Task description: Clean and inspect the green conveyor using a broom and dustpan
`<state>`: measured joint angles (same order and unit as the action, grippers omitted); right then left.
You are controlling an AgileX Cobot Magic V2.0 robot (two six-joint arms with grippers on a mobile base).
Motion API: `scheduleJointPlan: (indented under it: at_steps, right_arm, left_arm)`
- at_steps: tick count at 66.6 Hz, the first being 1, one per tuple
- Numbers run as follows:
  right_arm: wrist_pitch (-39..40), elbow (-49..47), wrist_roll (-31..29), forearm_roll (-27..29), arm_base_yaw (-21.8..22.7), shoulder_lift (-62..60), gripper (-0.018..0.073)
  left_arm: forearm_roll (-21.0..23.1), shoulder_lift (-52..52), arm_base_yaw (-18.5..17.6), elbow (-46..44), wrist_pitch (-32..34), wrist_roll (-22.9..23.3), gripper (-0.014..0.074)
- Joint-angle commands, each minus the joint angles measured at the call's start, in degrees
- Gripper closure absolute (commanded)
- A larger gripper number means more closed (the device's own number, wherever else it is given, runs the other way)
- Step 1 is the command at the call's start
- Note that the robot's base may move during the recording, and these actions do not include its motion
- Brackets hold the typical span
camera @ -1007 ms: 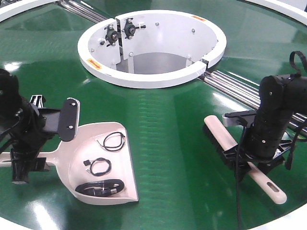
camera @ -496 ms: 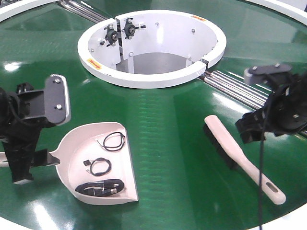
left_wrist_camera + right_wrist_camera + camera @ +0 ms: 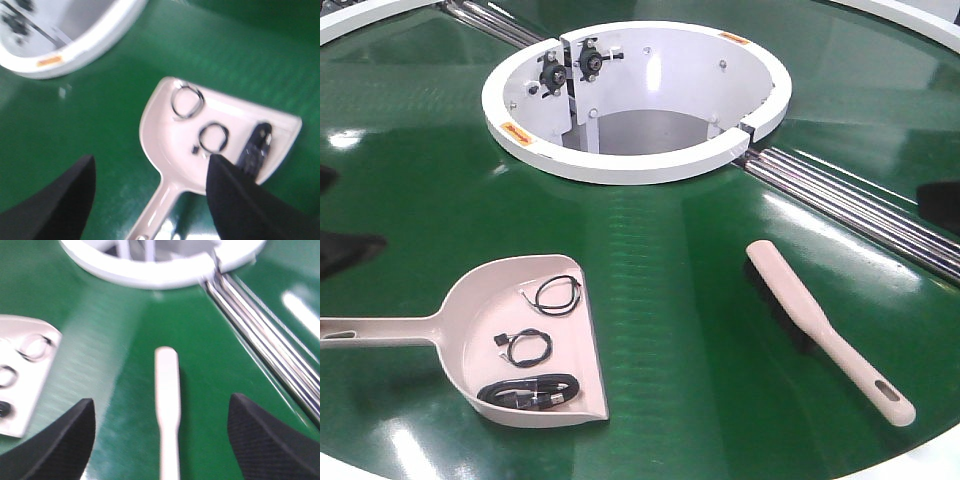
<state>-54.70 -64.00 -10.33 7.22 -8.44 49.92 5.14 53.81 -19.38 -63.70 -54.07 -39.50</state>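
The dustpan (image 3: 480, 335) lies on the green conveyor (image 3: 670, 250) at the front left, its handle pointing left. The broom (image 3: 820, 325) lies at the front right with its bristles down. Both grippers show only partly, at the side edges of the front view. In the left wrist view my left gripper (image 3: 151, 159) hangs open above the dustpan (image 3: 165, 130) where the handle joins the scoop, touching nothing. In the right wrist view my right gripper (image 3: 162, 400) stands open above the broom (image 3: 166, 375), which runs between the fingers well clear of them.
Two small black cable loops (image 3: 557, 295) and a black cable bundle (image 3: 530, 392) lie in the dustpan. The white ring opening (image 3: 640, 160) sits at the back middle. Steel roller rails (image 3: 850, 200) run from it to the right edge.
Both arms have lifted off and moved to the edges of the front view. The dustpan handle and the broom, which they stood over a second ago, now lie uncovered in the same places.
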Motion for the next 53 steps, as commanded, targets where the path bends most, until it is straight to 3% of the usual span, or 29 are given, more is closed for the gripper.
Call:
scheduleJointPlan:
  at_steps: [1,8,18,30,43,53]
  right_arm:
    - [7.6,4.7,-1.7,3.6,0.2,-8.0,0.0025]
    - [14.8,14.5,-1.7,5.4,0.2,-18.3,0.0025]
    - [22.1,24.7,-2.0,6.6,0.2,-29.5,0.0027]
    - [28.2,34.3,-7.9,6.1,0.2,-39.1,0.0043]
    - [36.2,42.0,-6.7,7.0,0.2,-47.1,0.0044]
    - [40.8,47.6,-6.7,6.5,0.2,-47.7,0.0044]
  left_arm:
    - [0.5,-5.3,-0.3,-1.4,6.4,5.5,0.0157]
    - [0.4,-10.4,-0.3,-0.6,10.0,11.4,0.0157]
    - [0.2,-15.8,-0.3,5.7,15.3,13.3,0.0157]
    - [1.0,-26.7,-0.3,22.3,26.3,15.4,0.0158]
    - [1.2,-40.9,-0.3,38.5,42.0,26.2,0.0158]
    - [1.3,-43.6,-0.3,44.9,45.2,26.4,0.0160]
